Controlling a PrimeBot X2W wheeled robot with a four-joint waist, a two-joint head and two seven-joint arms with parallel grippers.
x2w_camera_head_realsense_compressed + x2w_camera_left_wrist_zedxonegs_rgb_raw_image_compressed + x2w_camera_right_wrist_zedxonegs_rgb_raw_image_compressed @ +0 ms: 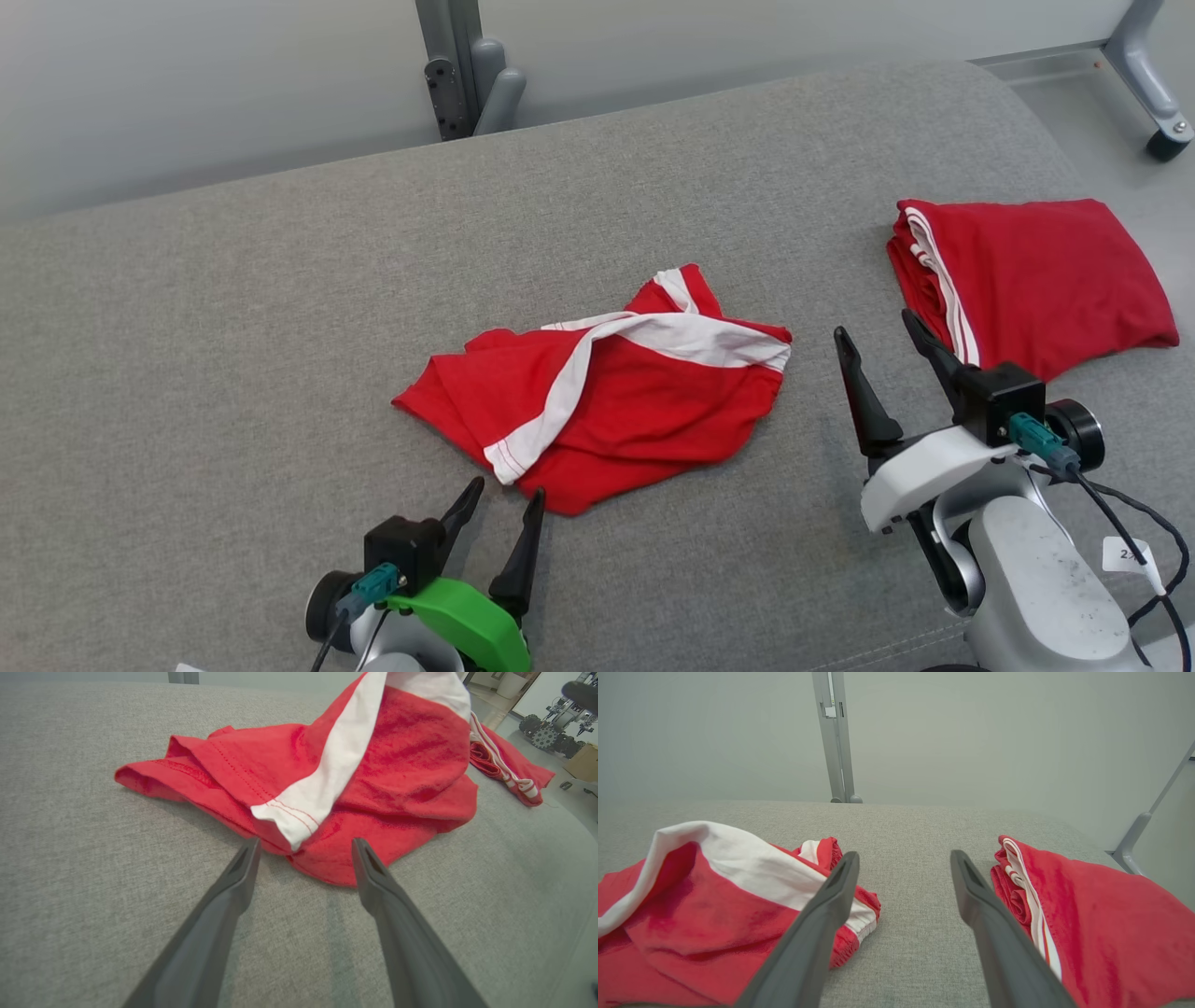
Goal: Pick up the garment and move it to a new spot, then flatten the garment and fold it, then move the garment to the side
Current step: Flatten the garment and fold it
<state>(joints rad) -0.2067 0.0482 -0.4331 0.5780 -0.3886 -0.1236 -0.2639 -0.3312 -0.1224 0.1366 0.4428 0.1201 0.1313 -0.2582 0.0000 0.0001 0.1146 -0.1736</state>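
A crumpled red garment [597,392] with white stripes lies in a loose heap in the middle of the grey padded surface [233,355]. My left gripper [504,495] stands open just in front of its near edge, fingers apart and empty; in the left wrist view the garment [373,774] lies right beyond the left gripper [306,844]. My right gripper [873,336] is open too, to the right of the heap. In the right wrist view the right gripper [903,858] points at bare fabric with the garment [700,896] on its left.
A second red garment [1027,275], folded with white piping, lies at the right edge of the surface, also at the right as the folded garment [1087,914]. A grey metal post [462,65] stands behind the surface; a frame leg with a castor [1167,140] is at far right.
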